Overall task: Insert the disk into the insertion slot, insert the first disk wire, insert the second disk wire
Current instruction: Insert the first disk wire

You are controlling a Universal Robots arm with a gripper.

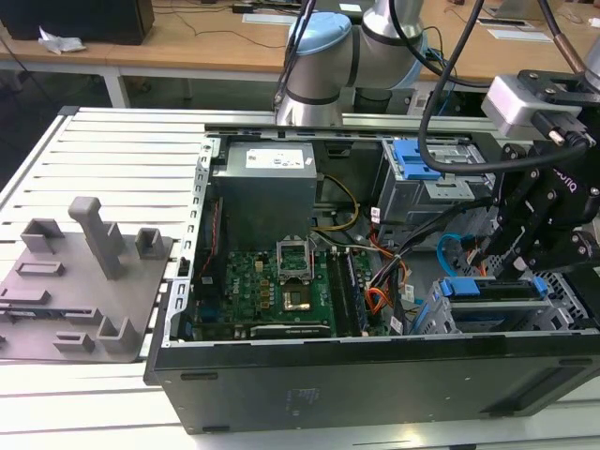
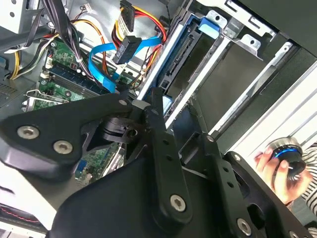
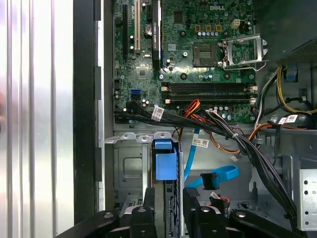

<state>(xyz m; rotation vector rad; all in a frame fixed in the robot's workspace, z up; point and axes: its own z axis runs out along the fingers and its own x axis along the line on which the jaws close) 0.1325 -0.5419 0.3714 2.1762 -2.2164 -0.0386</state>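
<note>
- Along the lower edge of the exterior view: computer case [image 1: 375,375], black, lid off, lying on a slatted metal tabletop [image 1: 112,150].
- Lower right, just behind the case wall: insertion slot [image 1: 435,322], a grey perforated metal cage.
- Same place: disk [image 1: 492,289], standing on edge in the slot, with its blue carrier showing above the cage rim.
- Directly over the disk: claw [image 3: 171,198], black. In the first wrist view its fingers [image 3: 149,208] stand part open above the disk, not clamping it.
- Just beside the disk, towards the case middle: blue data cable [image 3: 218,176], looped, its black plug apart from the disk. A bundle of black, orange and yellow wires [image 3: 237,141] runs across it.
- Left centre, outside the case: grey fixture plate [image 1: 84,281] with upright blocks, on the tabletop.
- Case middle: green motherboard [image 1: 272,281] with an open processor socket.
- Behind the motherboard: grey power supply [image 1: 267,187].
- Upper right of the case: taller grey bay [image 1: 441,192] carrying a blue latch [image 1: 412,157].
- Top centre: arm [image 1: 323,56], silver with blue caps.
- Lower right of the second wrist view: a person's hand [image 2: 275,168] on a round black-and-blue knob [image 2: 287,151].
</note>
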